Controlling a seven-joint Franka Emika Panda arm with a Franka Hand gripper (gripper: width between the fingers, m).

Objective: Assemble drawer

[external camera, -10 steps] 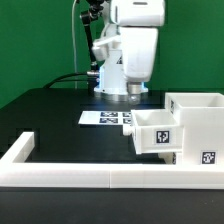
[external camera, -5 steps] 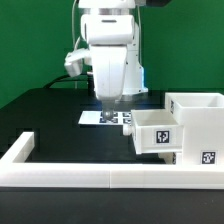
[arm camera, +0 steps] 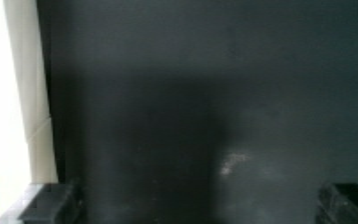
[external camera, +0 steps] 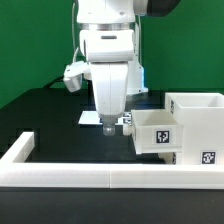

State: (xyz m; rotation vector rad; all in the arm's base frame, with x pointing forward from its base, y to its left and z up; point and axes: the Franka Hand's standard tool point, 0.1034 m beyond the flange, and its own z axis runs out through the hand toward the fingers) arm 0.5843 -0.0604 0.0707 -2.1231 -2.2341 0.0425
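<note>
A black table (external camera: pixel 50 110) under a green backdrop. The gripper (external camera: pixel 108 127) hangs empty, fingers apart, in front of the marker board (external camera: pixel 92 118). The drawer (external camera: pixel 180 130) stands at the exterior view's right — probably best approached slowly and squarely.

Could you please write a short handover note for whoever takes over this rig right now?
Gripper: open and empty, hanging low in front of the marker board.
Casing: by the low white border wall, on the exterior view's right.
Small drawer box: partly slid into the casing, sticking out.
Done: that box is started in its slot.
Left: push it home; a second box is not in view.
</note>
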